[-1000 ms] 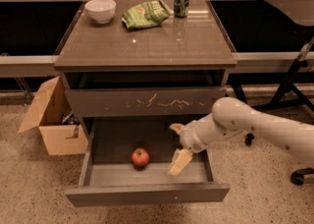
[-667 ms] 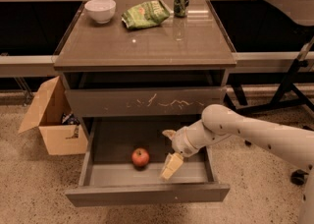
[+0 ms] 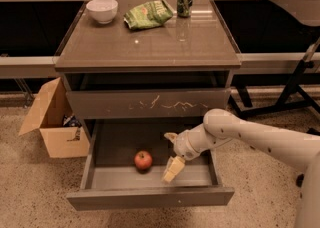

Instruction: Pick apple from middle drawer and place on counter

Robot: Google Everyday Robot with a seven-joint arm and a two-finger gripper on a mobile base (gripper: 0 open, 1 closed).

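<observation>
A small red apple [image 3: 143, 160] lies on the floor of the pulled-out middle drawer [image 3: 150, 197], left of centre. My gripper [image 3: 171, 153] reaches down into the drawer from the right on a white arm. It is open, with one finger [image 3: 170, 136] up near the back and one finger [image 3: 172, 170] low over the drawer floor. The lower finger is a short way right of the apple and does not touch it. The counter [image 3: 150, 47] is the glossy grey-brown top of the cabinet above.
On the counter stand a white bowl [image 3: 102, 10], a green chip bag [image 3: 148, 14] and a green can [image 3: 185, 0]. A shut scratched drawer front [image 3: 150, 104] sits above the open drawer. An open cardboard box [image 3: 52, 122] stands left. A dark stand base [image 3: 290, 92] is right.
The gripper and arm have moved left inside the drawer, closer to the apple. The apple has not moved.
</observation>
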